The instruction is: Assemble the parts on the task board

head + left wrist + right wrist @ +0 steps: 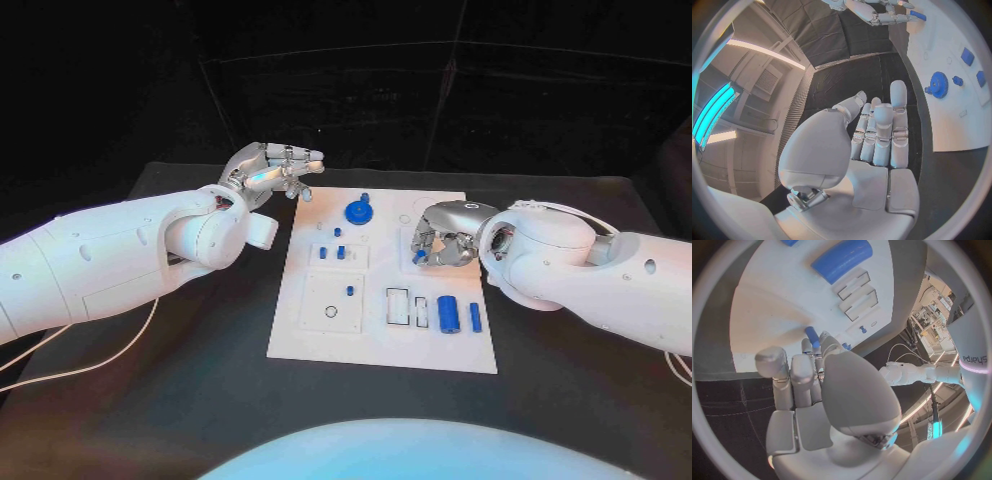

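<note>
The right wrist view shows the right hand [807, 385] pinching a small blue cylindrical peg [812, 336] above the white rectangular task board [378, 345], near its right edge. The left hand [271, 170], fingers apart and holding nothing, hovers off the board's far left corner. A blue plastic gear [359, 211] sits near the far edge, a large blue cylinder [449, 314] near the right near corner.

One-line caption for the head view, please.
Right hand holds a small blue part over the white task board; left hand hovers empty beside it.

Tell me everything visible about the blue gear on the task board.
The blue gear is a round toothed wheel with a raised hub at its centre, plastic by its look. It lies flat on the far part of the white task board, a small blue peg just beyond it. Neither hand touches it: the left hand is off the board's far left corner, the right hand to its right.
</note>
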Motion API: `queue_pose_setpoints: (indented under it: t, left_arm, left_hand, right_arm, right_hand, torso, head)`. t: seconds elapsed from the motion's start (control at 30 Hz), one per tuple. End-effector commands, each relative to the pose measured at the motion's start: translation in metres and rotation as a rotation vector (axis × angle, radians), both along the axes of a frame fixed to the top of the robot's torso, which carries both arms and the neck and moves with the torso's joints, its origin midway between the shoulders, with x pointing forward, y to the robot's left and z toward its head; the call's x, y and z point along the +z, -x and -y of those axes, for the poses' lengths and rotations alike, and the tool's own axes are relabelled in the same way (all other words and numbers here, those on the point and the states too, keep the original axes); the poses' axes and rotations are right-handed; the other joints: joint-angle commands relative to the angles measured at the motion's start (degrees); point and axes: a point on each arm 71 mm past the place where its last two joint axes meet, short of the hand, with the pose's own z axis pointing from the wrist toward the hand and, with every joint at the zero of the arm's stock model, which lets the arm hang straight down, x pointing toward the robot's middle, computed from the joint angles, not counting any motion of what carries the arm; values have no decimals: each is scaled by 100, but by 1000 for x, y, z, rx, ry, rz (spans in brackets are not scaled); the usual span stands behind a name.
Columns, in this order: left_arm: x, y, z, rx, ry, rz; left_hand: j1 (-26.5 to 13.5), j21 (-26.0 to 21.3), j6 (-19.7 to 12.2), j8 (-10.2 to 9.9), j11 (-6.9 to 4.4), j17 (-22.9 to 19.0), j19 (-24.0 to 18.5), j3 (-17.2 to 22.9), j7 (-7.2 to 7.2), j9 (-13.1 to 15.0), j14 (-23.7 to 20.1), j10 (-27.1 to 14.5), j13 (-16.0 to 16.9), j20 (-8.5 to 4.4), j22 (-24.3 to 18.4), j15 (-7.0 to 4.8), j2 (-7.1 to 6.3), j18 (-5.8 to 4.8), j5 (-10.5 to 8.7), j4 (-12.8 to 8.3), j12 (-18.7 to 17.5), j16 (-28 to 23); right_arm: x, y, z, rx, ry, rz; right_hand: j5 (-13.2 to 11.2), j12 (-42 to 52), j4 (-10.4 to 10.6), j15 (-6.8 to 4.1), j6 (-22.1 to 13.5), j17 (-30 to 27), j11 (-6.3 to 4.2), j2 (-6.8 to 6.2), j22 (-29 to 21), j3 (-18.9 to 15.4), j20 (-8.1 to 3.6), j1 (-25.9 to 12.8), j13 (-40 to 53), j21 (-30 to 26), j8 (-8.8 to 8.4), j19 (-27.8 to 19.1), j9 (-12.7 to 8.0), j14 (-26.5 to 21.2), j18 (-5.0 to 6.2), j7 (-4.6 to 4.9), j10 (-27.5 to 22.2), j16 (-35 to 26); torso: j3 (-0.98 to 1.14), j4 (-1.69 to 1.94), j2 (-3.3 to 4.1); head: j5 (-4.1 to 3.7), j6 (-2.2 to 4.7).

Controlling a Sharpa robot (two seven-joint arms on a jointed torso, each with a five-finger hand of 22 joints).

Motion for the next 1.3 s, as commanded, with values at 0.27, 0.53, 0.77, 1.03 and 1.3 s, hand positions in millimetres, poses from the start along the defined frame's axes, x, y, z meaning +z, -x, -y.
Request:
queue_pose_setpoints:
  t: [0.27,0.53,0.77,1.03,1.3]
  left_arm:
    - [1,0,2,-14,9,1]
    - [1,0,1,-15,9,0]
    - [1,1,1,-17,10,-1]
    - [2,1,1,-16,10,-1]
    - [2,1,0,-15,9,-2]
  left_hand:
    - [0,-35,-32,24,14,-5,-24,-27,-11,-5,-38,-37,8,1,-5,14,27,72,-13,-20,37,-37]
    - [-1,-39,-36,26,16,-21,-25,-29,-9,-5,-46,-42,8,2,-8,15,24,72,-14,-22,42,-45]
    - [-1,-39,-36,26,16,-21,-25,-29,-9,-5,-46,-42,8,2,-8,15,24,72,-14,-22,42,-45]
    - [-1,-39,-36,26,16,-21,-25,-29,-9,-5,-46,-42,8,2,-8,15,24,72,-14,-22,42,-45]
    - [-1,-39,-36,26,16,-21,-25,-29,-9,-5,-46,-42,8,2,-8,15,24,72,-14,-22,42,-45]
  right_arm:
    - [-1,-2,-3,13,34,14]
    - [-1,-4,-6,21,37,39]
    - [0,-3,-10,31,43,60]
    - [3,0,-12,46,20,107]
    - [11,6,-12,60,-31,154]
  right_hand:
    - [-39,-286,21,-55,99,-13,-4,-76,7,196,-13,46,-3,24,-85,61,-43,31,20,-3,173,15]
    - [-36,-407,8,-55,118,-30,-2,-120,0,299,-13,73,-3,16,-126,60,-51,29,20,-4,214,3]
    - [-142,-515,-31,-64,176,1,-4,-119,45,483,-19,140,0,43,-150,80,-50,40,12,-1,303,27]
    - [-444,-671,-200,-96,346,135,-40,-107,253,991,-47,290,12,181,-155,157,-39,72,-22,-23,542,136]
    - [-438,-819,-307,-103,426,171,-48,-221,305,1330,-62,165,14,223,-189,170,-44,71,-30,-15,676,175]
  torso:
    - [-3,2,0]
    - [-6,1,-4]
    - [-8,1,-7]
    - [2,-4,-4]
    - [-2,-3,-10]
  head:
    - [-7,-23]
    - [-9,-21]
    - [-9,-28]
    - [-7,-21]
    - [-25,-5]
